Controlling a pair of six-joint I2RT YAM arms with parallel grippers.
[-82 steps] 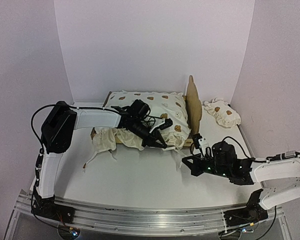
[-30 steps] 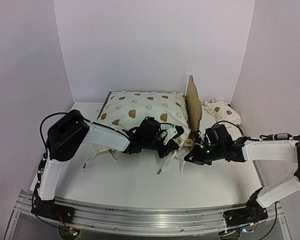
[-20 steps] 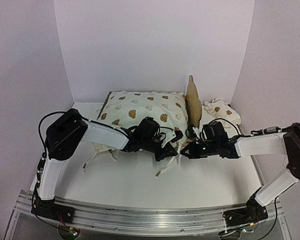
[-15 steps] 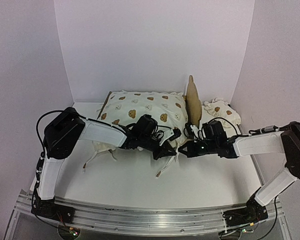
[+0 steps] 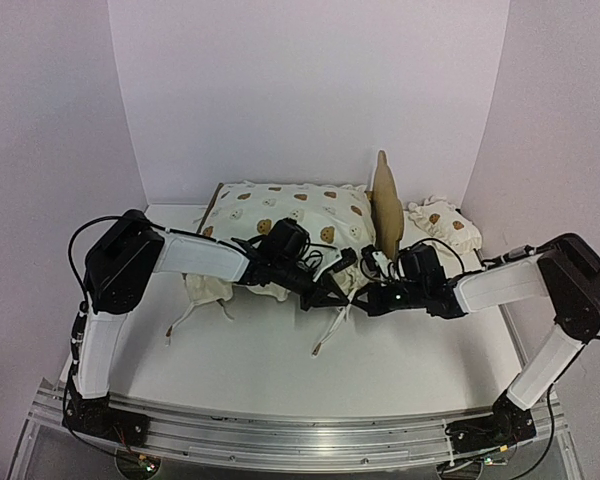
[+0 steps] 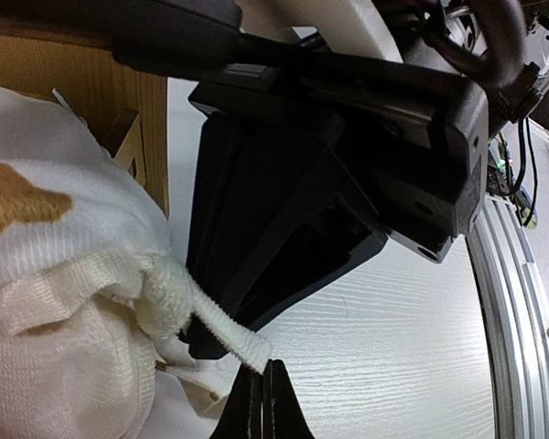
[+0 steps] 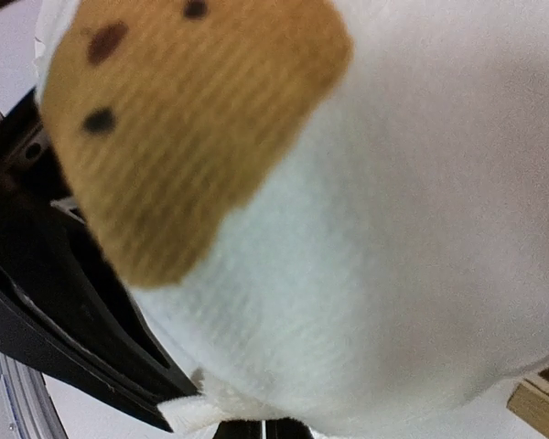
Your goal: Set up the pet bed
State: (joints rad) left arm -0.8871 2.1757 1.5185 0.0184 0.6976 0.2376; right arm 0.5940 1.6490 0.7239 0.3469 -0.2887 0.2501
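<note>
Left end effector (image 6: 261,375): fingers pressed together. The free end of a tie string (image 6: 215,320) meets the tips. Can't tell whether it's actually nipped or just touching.

Right end effector (image 7: 261,427): also pressed together, tips right up against the underside of the cushion (image 5: 280,212). Its wrist view is almost all bear-print cloth, so I can't tell whether any fabric is caught.

In the top view, both end effectors meet nose to nose at the cushion's near right corner, just in front of the bed. From the left wrist, the right one's black body fills the space behind the string.

Pet bed (image 5: 386,215) sits at the far edge of the surface (image 5: 280,370), about centred left to right. Its headboard (image 5: 384,185) is upright at its right end. The cushion lies on it and covers nearly the whole frame. Cloth spills over the near left side, and strings trail down onto the surface.

Small pillow (image 5: 442,226) is in the far right corner of the surface, just beside the headboard's outer face and outside the bed.
</note>
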